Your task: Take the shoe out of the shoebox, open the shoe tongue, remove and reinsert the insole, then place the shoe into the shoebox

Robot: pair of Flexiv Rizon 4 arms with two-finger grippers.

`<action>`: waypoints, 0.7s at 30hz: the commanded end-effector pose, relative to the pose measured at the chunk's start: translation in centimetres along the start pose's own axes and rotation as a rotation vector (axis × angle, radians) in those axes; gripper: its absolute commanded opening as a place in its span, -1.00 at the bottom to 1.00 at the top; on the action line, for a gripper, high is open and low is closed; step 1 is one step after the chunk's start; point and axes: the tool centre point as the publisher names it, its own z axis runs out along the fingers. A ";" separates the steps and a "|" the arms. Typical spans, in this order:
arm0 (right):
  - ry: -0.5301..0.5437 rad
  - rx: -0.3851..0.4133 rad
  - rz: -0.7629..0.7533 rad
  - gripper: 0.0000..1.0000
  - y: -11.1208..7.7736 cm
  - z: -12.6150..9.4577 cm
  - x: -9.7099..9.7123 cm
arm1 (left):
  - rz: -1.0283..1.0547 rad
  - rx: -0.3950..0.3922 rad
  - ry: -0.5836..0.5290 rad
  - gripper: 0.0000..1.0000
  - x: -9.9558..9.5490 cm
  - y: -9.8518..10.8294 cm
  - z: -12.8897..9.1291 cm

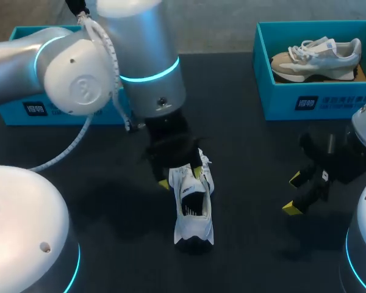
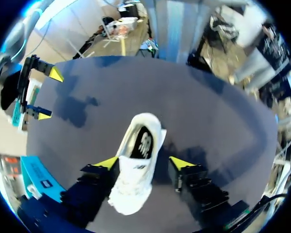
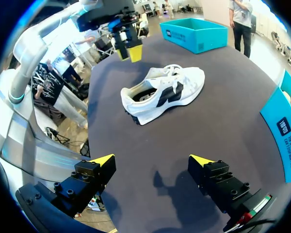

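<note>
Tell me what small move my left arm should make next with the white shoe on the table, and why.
Probably keep opening the left gripper to leave the white shoe on the table. The shoe lies on the table below the gripper's open fingers, neither tip touching it. The right gripper hangs open off to the side, free to work the tongue afterwards.

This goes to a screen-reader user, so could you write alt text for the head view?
A white shoe sits on the dark table under the left gripper, whose open fingers hover above it. The right gripper hovers open to the right; a teal shoebox behind it holds another shoe.
</note>
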 end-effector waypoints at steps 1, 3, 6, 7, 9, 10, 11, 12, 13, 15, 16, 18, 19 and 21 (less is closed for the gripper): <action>-0.003 -0.001 0.000 1.00 -0.1 0.0 0.1 | -0.083 -0.004 0.013 1.00 0.6 -1.3 0.2; -0.003 -0.001 0.000 1.00 -0.1 0.0 0.1 | -0.084 0.042 0.007 1.00 0.9 -2.4 0.1; -0.003 -0.001 0.000 1.00 -0.1 0.0 0.1 | -0.100 0.018 0.005 1.00 1.1 -2.9 -0.1; -0.003 -0.001 0.000 1.00 -0.1 0.0 0.1 | -0.100 0.018 0.005 1.00 1.1 -2.9 -0.1; -0.003 -0.001 0.000 1.00 -0.1 0.0 0.1 | -0.100 0.018 0.005 1.00 1.1 -2.9 -0.1; -0.003 -0.001 0.000 1.00 -0.1 0.0 0.1 | -0.100 0.018 0.005 1.00 1.1 -2.9 -0.1; -0.003 -0.001 0.000 1.00 -0.1 0.0 0.1 | -0.100 0.018 0.005 1.00 1.1 -2.9 -0.1; -0.003 -0.001 0.000 1.00 -0.1 0.0 0.1 | -0.100 0.018 0.005 1.00 1.1 -2.9 -0.1; -0.003 -0.001 0.000 1.00 -0.1 0.0 0.1 | -0.100 0.018 0.005 1.00 1.1 -2.9 -0.1; -0.003 -0.001 0.000 1.00 -0.1 0.0 0.1 | -0.100 0.018 0.005 1.00 1.1 -2.9 -0.1; -0.003 -0.001 0.000 1.00 -0.1 0.0 0.1 | -0.100 0.018 0.005 1.00 1.1 -2.9 -0.1; -0.003 -0.001 0.000 1.00 -0.1 0.0 0.1 | -0.100 0.018 0.005 1.00 1.1 -2.9 -0.1; -0.003 -0.001 0.000 1.00 -0.1 0.0 0.1 | -0.100 0.018 0.005 1.00 1.1 -2.9 -0.1; -0.003 -0.001 0.000 1.00 -0.1 0.0 0.1 | -0.230 -0.026 0.031 1.00 0.4 -3.6 0.7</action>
